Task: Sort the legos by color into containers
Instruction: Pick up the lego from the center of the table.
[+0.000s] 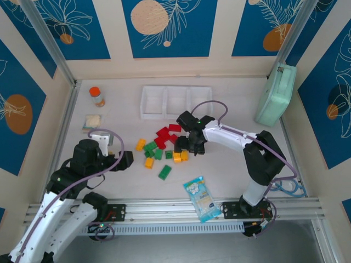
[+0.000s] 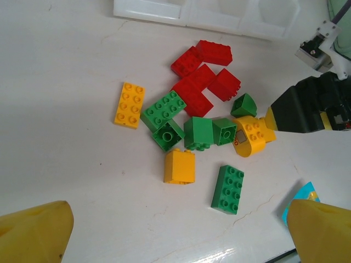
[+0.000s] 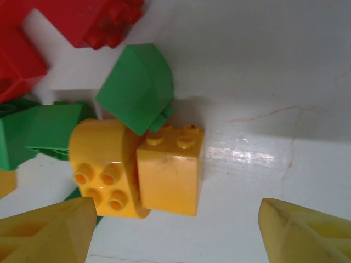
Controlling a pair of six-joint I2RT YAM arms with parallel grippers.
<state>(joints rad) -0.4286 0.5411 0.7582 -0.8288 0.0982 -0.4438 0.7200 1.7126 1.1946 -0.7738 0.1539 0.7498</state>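
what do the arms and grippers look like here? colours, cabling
Left arm and right arm: white links, black joint housings, a purplish cable looping along each. Left gripper and right gripper have yellow-orange fingers on black bodies.

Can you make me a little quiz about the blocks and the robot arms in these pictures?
1. True or false: the white containers have some legos inside them.
2. What colour is the square brick lying just ahead of the right gripper? A red, B yellow, C green.
3. Fill in the gap: the left gripper holds nothing, and its jaws stand ___.
Key: 1 false; 2 B; 3 open.
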